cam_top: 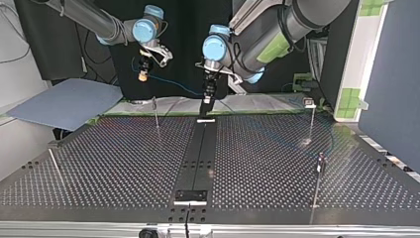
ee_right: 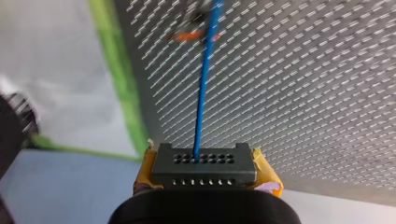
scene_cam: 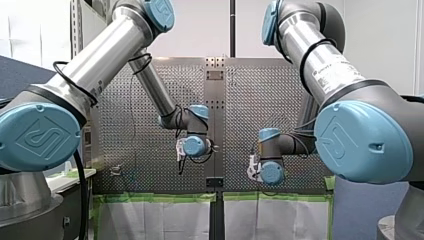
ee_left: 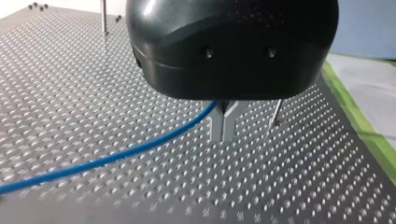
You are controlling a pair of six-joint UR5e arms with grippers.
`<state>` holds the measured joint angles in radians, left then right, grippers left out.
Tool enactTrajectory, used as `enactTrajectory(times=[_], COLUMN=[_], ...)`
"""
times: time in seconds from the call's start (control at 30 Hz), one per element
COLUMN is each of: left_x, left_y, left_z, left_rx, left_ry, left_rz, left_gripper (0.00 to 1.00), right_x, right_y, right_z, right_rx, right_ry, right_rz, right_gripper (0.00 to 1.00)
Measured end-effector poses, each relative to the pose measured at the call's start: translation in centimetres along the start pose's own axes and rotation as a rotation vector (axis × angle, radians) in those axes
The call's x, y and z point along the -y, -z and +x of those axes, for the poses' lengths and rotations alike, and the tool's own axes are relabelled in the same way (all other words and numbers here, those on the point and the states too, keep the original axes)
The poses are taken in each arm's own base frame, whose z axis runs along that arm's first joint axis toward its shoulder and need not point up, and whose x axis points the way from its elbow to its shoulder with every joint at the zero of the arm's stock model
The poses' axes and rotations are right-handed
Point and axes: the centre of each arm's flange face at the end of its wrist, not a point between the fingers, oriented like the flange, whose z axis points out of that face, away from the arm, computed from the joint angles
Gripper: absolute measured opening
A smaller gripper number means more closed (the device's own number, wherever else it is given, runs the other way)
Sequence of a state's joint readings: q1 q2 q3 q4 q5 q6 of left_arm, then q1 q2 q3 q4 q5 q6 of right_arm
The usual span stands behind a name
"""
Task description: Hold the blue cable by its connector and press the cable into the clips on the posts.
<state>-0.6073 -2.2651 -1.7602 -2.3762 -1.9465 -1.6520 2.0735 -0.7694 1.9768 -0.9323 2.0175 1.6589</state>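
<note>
In the right wrist view a black multi-hole connector [ee_right: 203, 169] sits between yellow pads [ee_right: 267, 171], with my right gripper [ee_right: 204, 161] shut on it. The blue cable [ee_right: 203, 93] leaves the connector and runs ahead over the perforated table. In the left wrist view the cable [ee_left: 116, 156] ends at the shut metal fingers [ee_left: 223, 122] of my left gripper [ee_left: 224, 135], which hovers over the plate. In the top view my right gripper [cam_top: 143, 74] hangs at the left and my left gripper [cam_top: 206, 103] near the middle, with the cable [cam_top: 174, 85] strung between them.
Thin posts stand on the perforated table [cam_top: 124, 163]: one [cam_top: 156, 113] below my right gripper, two [cam_top: 312, 119] [cam_top: 319, 171] at the top view's right, one [cam_top: 55, 166] leaning at its left. The first post [ee_left: 276, 113] shows beside my left gripper in the left wrist view. Green tape [ee_left: 355, 116] marks the table's edge.
</note>
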Motion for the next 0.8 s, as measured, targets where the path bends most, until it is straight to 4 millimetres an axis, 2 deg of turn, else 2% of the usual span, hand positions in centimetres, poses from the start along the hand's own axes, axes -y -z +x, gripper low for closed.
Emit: enactTrajectory(times=[0.17, 0.27, 0.5, 0.8], left_x=[1.8, 2.7, 3.9, 6.1], left_y=[-0.8, -0.9, -0.4, -0.7], left_z=[1.4, 2.6, 6.4, 9.5], left_rx=[0.005, 0.007, -0.029, -0.064], left_ry=[-0.001, -0.002, -0.023, -0.050], left_rz=[0.020, 0.030, 0.040, 0.060], left_gripper=[0.00, 0.00, 0.00, 0.00], right_x=[-2.8, -4.1, -6.0, -8.1], right_y=[0.8, 0.9, -1.1, -5.1], right_z=[-3.6, -4.6, -4.3, -2.7], right_rx=[0.083, 0.114, 0.118, 0.089], right_ry=[0.045, 0.065, 0.078, 0.054], right_rz=[-0.012, -0.012, -0.007, -0.002], right_gripper=[0.00, 0.00, 0.00, 0.00])
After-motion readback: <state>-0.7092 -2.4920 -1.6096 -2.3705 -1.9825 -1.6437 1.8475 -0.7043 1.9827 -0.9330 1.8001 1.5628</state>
